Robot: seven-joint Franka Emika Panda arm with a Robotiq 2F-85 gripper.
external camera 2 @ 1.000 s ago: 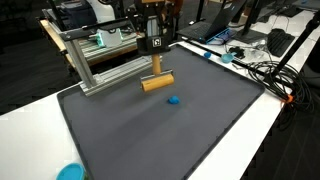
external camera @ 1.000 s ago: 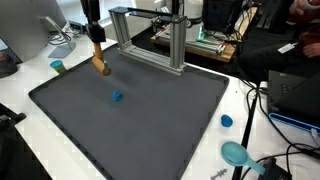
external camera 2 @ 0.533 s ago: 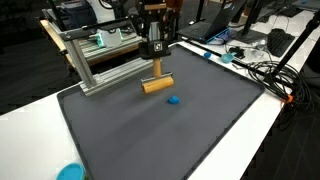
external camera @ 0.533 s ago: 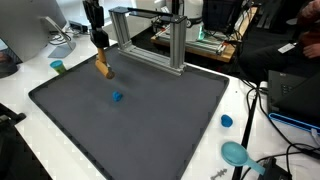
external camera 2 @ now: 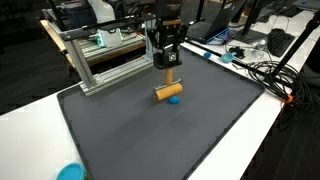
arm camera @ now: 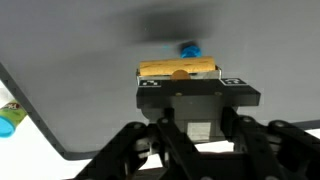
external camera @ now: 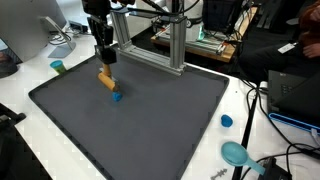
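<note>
My gripper [external camera: 105, 62] [external camera 2: 168, 68] is shut on the thin handle of a wooden roller. Its light-brown cylindrical head [external camera: 105, 80] [external camera 2: 168, 92] hangs crosswise just over the dark grey mat [external camera: 140, 135] [external camera 2: 150, 135]. A small blue piece [external camera: 116, 96] [external camera 2: 175, 100] lies on the mat right beside the head; I cannot tell whether they touch. In the wrist view the roller head [arm camera: 178, 69] shows just beyond the gripper [arm camera: 180, 78], with the blue piece [arm camera: 189, 48] a little past it. The black gripper body hides the fingertips there.
An aluminium frame [external camera: 150, 35] [external camera 2: 100, 60] stands at the mat's back edge, close to the arm. On the white table around the mat lie a blue cap [external camera: 227, 121], a teal scoop-like thing [external camera: 236, 153] and a small green tub [external camera: 58, 67]. Cables and electronics crowd one side [external camera 2: 265, 65].
The gripper has carried the roller from near the frame out over the mat, and the head now sits right next to the blue piece. The blue piece has not moved.
</note>
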